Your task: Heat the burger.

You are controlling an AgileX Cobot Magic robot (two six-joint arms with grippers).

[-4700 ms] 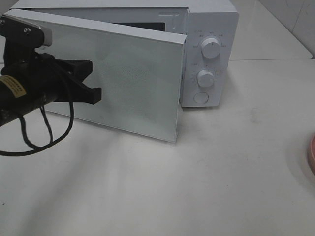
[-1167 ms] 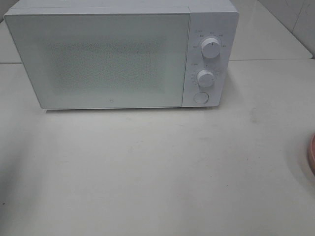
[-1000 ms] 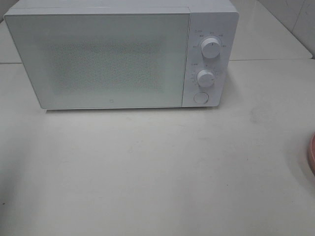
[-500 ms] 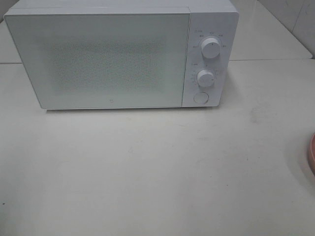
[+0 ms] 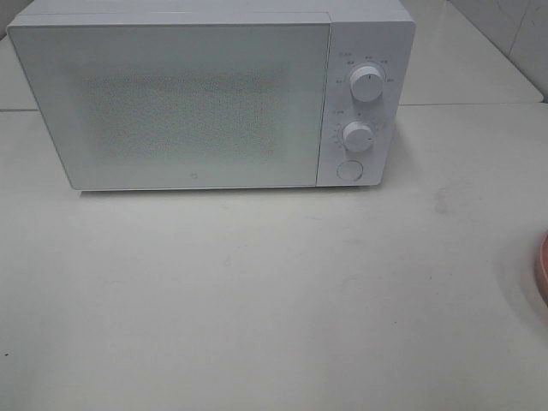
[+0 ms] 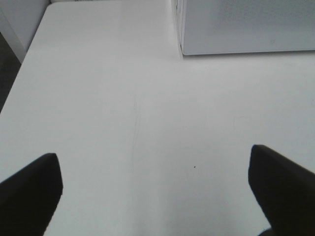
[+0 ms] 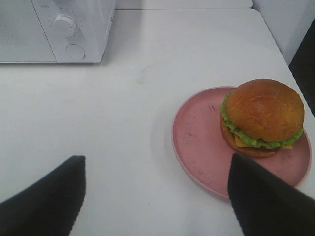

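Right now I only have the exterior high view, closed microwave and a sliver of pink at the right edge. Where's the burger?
Observer: The burger sits on the pink plate, toward one side of it rather than centered. That sliver is the plate's rim.
Operator: Is either gripper holding anything?
Observer: No. The right gripper is open above the bare table, beside the plate, not touching the burger.
Operator: And the left one?
Observer: The left gripper is open too, over the table in front of the microwave, near its corner, holding nothing.
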